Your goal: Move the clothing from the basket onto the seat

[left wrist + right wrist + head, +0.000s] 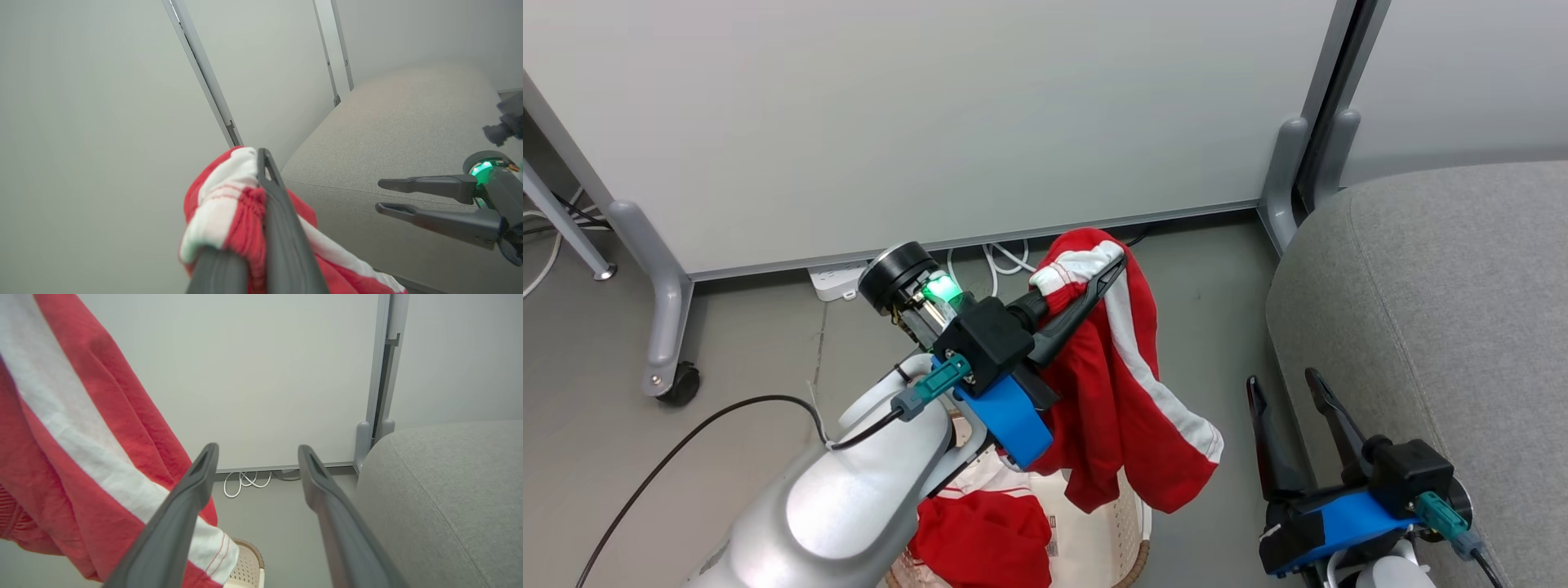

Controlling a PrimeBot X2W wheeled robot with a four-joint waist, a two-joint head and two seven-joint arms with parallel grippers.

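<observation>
Nearest me, one red garment [980, 539] lies inside the basket [1123, 523]. Above the basket my left tool [1107, 273] is clamped on the other garment [1127, 384], which hangs lengthwise down over the rim. Right of the basket my right tool [1282, 380] stands wide and empty beside the seat [1421, 310], so I judge it comes in to grip the held garment too. Beyond the basket are a white partition [931, 122] and cables [1005, 257].

You have two soft red fabric garments with white stripes [1127, 392], one cream perforated plastic basket [1123, 539], one large grey upholstered seat cushion [1437, 310], and one white power strip [833, 282].
</observation>
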